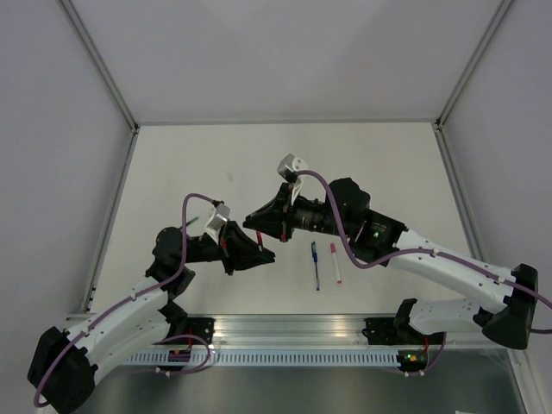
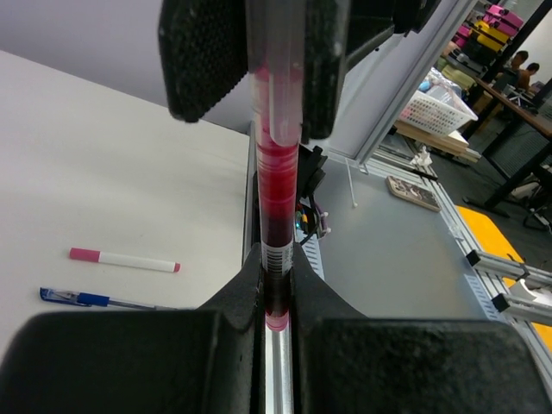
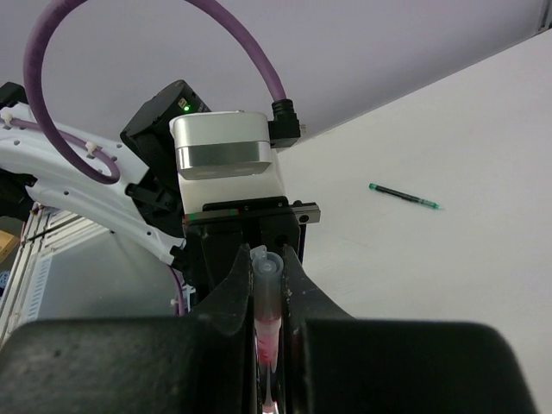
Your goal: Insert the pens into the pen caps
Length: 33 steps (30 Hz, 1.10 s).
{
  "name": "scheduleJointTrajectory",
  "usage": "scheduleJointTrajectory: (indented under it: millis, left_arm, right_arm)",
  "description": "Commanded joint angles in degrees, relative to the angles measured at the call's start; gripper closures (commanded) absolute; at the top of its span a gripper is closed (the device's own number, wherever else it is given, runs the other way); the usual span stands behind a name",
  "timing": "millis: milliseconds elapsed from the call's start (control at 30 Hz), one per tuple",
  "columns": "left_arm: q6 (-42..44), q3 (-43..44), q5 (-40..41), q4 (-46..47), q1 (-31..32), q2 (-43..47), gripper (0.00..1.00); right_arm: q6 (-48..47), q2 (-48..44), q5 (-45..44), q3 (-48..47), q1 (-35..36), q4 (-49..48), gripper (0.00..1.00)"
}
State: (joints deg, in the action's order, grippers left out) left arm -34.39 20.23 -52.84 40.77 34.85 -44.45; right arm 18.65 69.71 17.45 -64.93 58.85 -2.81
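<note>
My left gripper (image 2: 276, 289) is shut on the red pen (image 2: 278, 207), which runs straight out from between its fingers. The pen's far end sits inside a clear cap (image 2: 276, 95) held between the right gripper's fingers (image 2: 200, 60). In the right wrist view my right gripper (image 3: 268, 269) is shut on that clear cap (image 3: 268, 278), with red showing inside it. In the top view the two grippers, left (image 1: 264, 255) and right (image 1: 251, 222), are close together mid-table, with the red pen showing between them. The blue pen (image 1: 316, 265), the white pen (image 1: 335, 263) and the green pen (image 3: 404, 197) lie on the table.
The white table (image 1: 371, 164) has metal frame rails on its left and right sides and an aluminium rail (image 1: 293, 332) along the near edge. The green pen lies just left of the left wrist camera (image 1: 195, 222).
</note>
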Motion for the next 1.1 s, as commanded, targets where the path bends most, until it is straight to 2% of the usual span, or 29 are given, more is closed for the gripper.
scheduleJointTrajectory:
  millis: [0,233,400,600,867,1067]
  left_arm:
    - [-1.3,0.0,0.5,3.0,-0.1,0.6,0.98]
    - [-2.0,2.3,5.1,0.6,-0.1,2.6,0.98]
    - [-6.6,5.1,6.2,2.5,-0.1,2.1,0.98]
    - [-5.6,9.4,13.5,-6.2,-0.1,2.8,0.98]
    - [-4.5,11.4,15.0,-8.4,-0.1,2.3,0.98]
    - [-3.3,12.1,15.2,-8.2,-0.1,1.6,0.98]
  right_arm:
    - [1.2,-1.6,2.4,2.1,-0.2,-3.6,1.00]
    - [2.1,-3.8,4.6,7.3,-0.2,-6.1,1.00]
    - [1.4,-5.5,5.4,11.2,-0.2,-7.5,1.00]
    - [2.4,-6.4,2.5,13.8,-0.1,-7.3,1.00]
    - [3.1,-7.2,0.6,16.1,-0.1,-7.8,1.00]
    - [5.4,-7.7,1.4,19.7,-0.1,-13.5,1.00]
